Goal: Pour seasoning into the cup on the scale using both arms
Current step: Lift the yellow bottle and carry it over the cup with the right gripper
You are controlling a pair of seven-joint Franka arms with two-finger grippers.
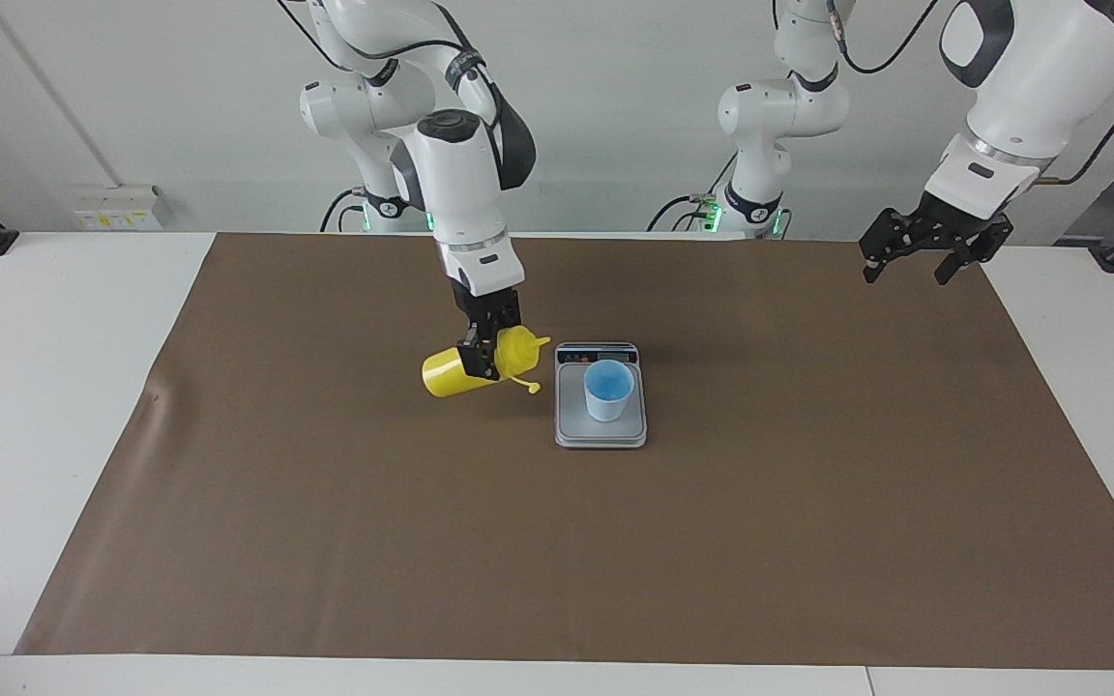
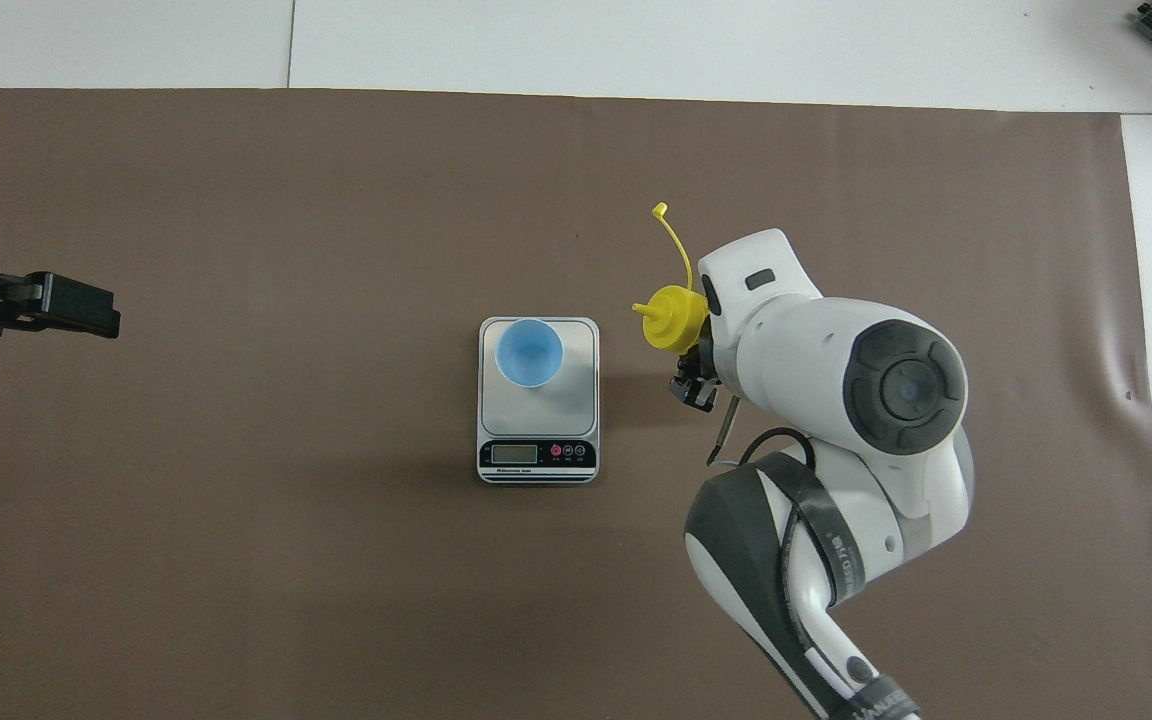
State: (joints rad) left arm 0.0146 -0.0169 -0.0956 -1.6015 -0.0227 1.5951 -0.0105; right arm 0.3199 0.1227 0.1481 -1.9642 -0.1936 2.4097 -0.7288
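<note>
Beside the scale, the bottle is tipped and ready to pour.
The right end effector pinches the yellow seasoning, nozzle aimed at the blue cup on the scale but not over it; next, move it over the cup. The left end effector waits spread apart.

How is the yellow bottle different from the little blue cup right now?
The yellow bottle lies tipped sideways in the right gripper, held above the mat; the blue cup stands upright on the scale. The bottle is longer, with a cone nozzle; the cup is open-topped.
</note>
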